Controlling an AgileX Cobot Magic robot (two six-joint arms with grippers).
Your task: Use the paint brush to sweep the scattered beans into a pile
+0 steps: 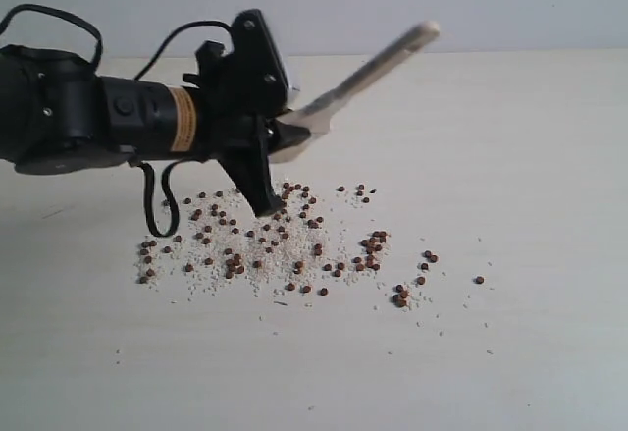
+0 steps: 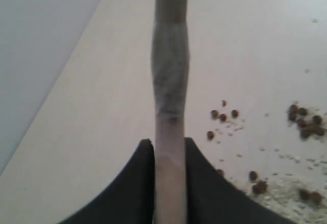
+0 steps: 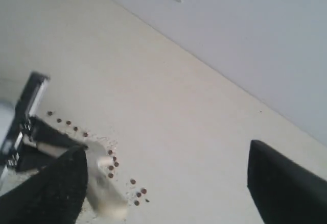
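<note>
Beans lie scattered: with left gripper clamped on the paint brush, right gripper wide and empty, draw outliers inward in short, low strokes.

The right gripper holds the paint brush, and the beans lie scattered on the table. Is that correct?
Only the side is wrong: the left gripper holds the paint brush, as the left wrist view shows it between the fingers. The beans do lie scattered on the table.
</note>
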